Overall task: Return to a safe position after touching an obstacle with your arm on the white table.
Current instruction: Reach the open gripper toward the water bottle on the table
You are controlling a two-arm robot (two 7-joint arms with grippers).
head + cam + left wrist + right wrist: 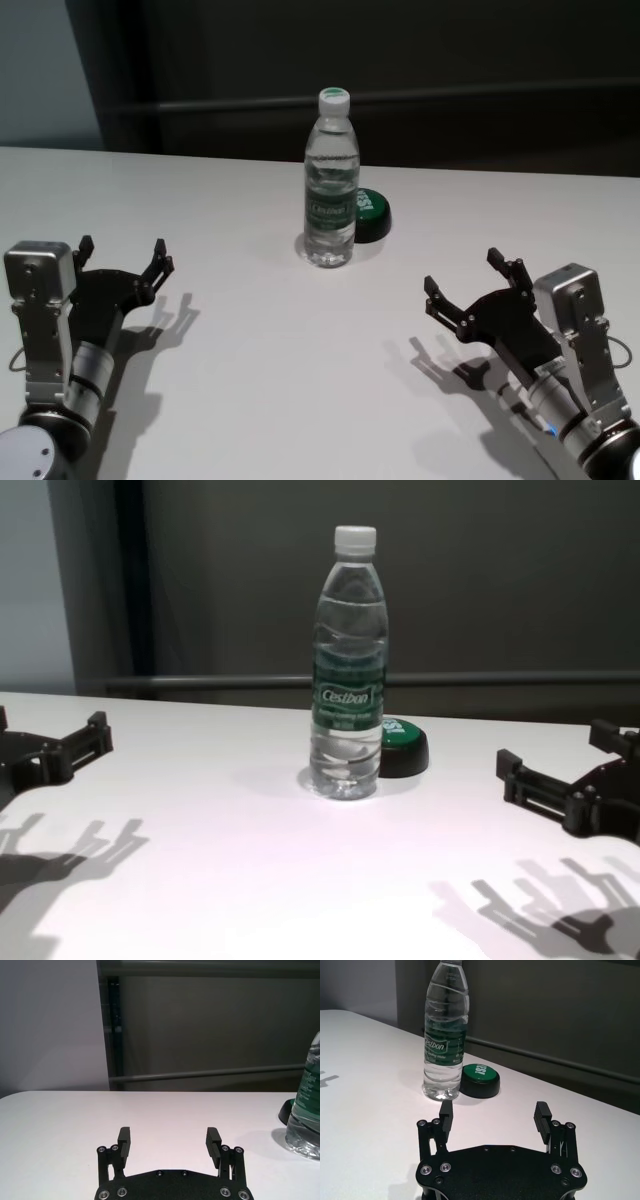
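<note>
The obstacle, a tall clear water bottle (330, 190) with a white cap and a green label, stands upright at the middle back of the white table (280, 380). It also shows in the chest view (348, 680) and in the right wrist view (445, 1045). My left gripper (123, 246) is open and empty, low over the table at the front left, well apart from the bottle. My right gripper (463, 271) is open and empty at the front right, also apart from the bottle. Neither arm touches the bottle.
A low round black button with a green top (372, 215) sits just behind and to the right of the bottle, close to its base. A dark wall with a horizontal rail stands beyond the table's far edge.
</note>
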